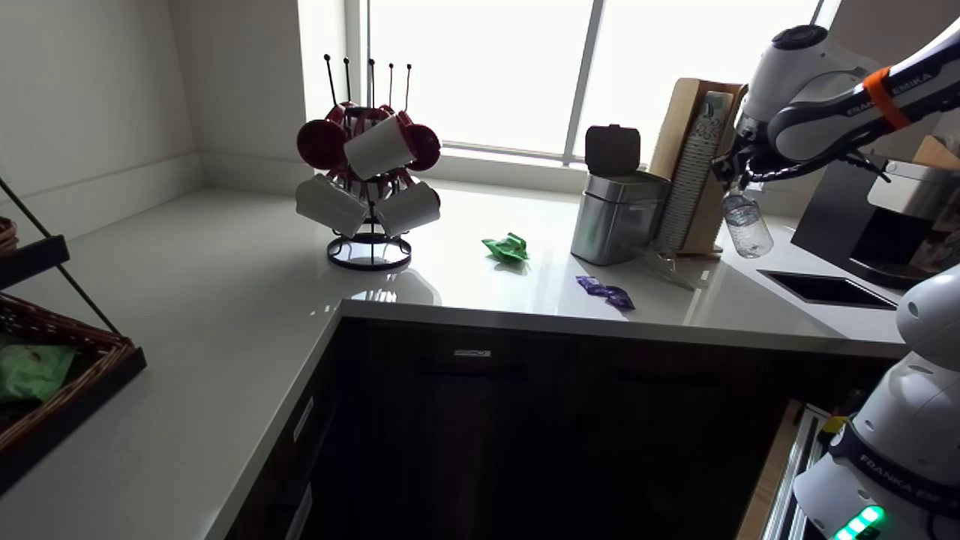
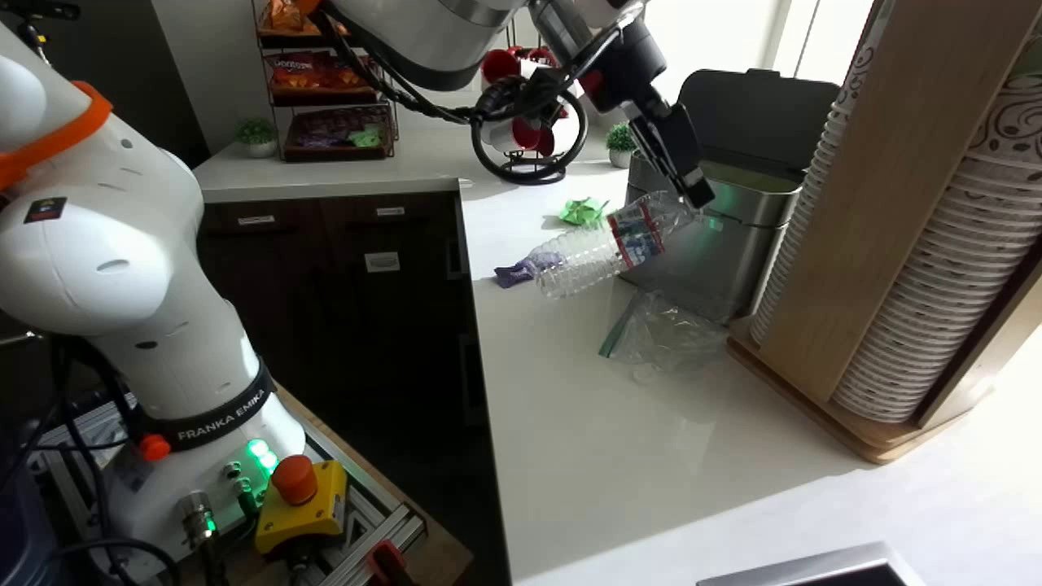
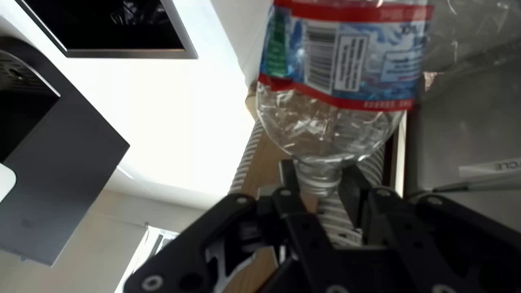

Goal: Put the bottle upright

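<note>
The bottle is small, slim and see-through with a red and blue label. It shows in both exterior views (image 1: 747, 227) (image 2: 582, 259) and fills the upper middle of the wrist view (image 3: 342, 61). My gripper (image 3: 319, 175) is shut on the bottle's neck, with one finger on each side. The gripper also shows in both exterior views (image 1: 738, 182) (image 2: 692, 195). The bottle is tilted, its base lower than its neck and pointing away from the fingers. It appears held above the white counter (image 2: 570, 423). The neck's end lies between the fingers.
A steel canister (image 1: 600, 225) (image 2: 700, 260) with a raised dark lid stands near the bottle. A wooden cup holder (image 1: 697, 172) (image 2: 904, 244) is beside it. A clear bag (image 2: 667, 334), purple wrapper (image 1: 604, 292) and green wrapper (image 1: 508, 247) lie on the counter. A mug rack (image 1: 369, 251) stands farther along.
</note>
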`<state>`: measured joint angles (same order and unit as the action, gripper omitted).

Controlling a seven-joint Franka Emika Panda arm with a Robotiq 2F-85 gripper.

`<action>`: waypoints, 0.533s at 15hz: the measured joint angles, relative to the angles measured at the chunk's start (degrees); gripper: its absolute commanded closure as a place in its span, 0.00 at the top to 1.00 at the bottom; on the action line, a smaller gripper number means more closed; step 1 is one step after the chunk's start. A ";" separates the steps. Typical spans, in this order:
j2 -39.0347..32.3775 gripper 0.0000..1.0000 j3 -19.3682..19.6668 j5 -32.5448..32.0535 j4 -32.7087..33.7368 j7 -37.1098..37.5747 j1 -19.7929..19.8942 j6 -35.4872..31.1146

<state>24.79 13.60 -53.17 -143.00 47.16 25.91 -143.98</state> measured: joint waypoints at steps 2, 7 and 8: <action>2.24 0.08 -0.61 -2.21 -1.56 1.87 0.12 -3.22; 4.52 0.08 -1.75 -10.64 -5.83 11.46 1.90 -18.66; 4.53 0.08 -2.43 -13.98 -6.33 14.97 2.93 -22.38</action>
<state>29.32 11.17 -67.14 -149.33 62.13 28.84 -166.36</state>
